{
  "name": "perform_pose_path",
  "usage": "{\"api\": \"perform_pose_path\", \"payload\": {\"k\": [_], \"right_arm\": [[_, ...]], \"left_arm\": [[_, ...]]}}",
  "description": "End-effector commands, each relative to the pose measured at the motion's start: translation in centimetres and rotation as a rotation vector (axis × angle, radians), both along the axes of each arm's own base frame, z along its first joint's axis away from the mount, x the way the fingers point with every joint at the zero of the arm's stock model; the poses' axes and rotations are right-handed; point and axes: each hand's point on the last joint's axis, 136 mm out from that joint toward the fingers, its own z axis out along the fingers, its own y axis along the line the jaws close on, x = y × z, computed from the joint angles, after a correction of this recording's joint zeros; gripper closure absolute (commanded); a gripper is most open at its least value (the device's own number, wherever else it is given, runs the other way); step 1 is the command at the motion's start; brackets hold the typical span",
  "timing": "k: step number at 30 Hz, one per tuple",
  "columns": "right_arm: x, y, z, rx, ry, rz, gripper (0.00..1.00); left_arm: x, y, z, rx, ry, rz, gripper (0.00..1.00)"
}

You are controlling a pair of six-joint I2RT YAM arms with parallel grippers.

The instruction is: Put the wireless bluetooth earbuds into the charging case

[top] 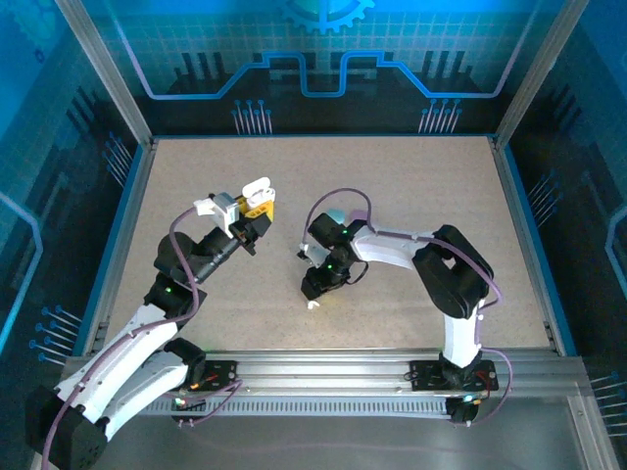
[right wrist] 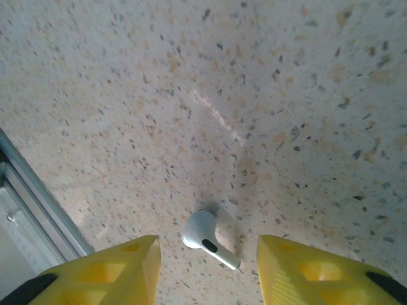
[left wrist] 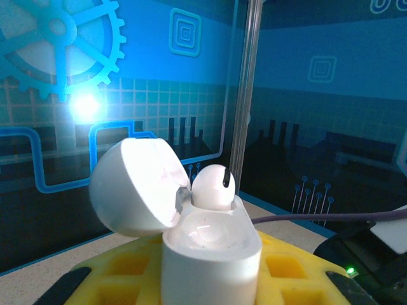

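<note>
Hovering: right gripper (right wrist: 206, 244) hangs over the loose earbud (right wrist: 205, 236), fingers (right wrist: 114, 267) apart, one each side, not touching it | earbud lies flat on the table (right wrist: 286, 95), stem slanting across the gap | left gripper (top: 253, 217), far left of that earbud, pinches the open charging case (left wrist: 210, 254), one bud (left wrist: 213, 187) inside | nearer arm: right

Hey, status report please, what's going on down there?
Left gripper shut on open charging case, one earbud seated. Right gripper open over second earbud, lying on table.
</note>
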Motion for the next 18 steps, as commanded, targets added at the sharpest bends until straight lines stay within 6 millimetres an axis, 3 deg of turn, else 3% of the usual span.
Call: {"api": "perform_pose_path", "payload": {"k": [1, 14, 18], "right_arm": [[-1.4, 0.8, 0.2, 0.027, 0.048, 0.081, 0.58], [-3.1, 0.9, -1.6, -0.035, 0.084, 0.141, 0.65], [-3.0, 0.6, -1.6, -0.046, 0.075, 0.133, 0.73]], "left_arm": [[-0.4, 0.4, 2.8, -0.024, -0.073, 0.008, 0.78], [-0.2, 0.3, 2.7, -0.023, -0.069, 0.006, 0.78], [-0.2, 0.4, 2.7, -0.022, -0.071, 0.008, 0.78]]}}
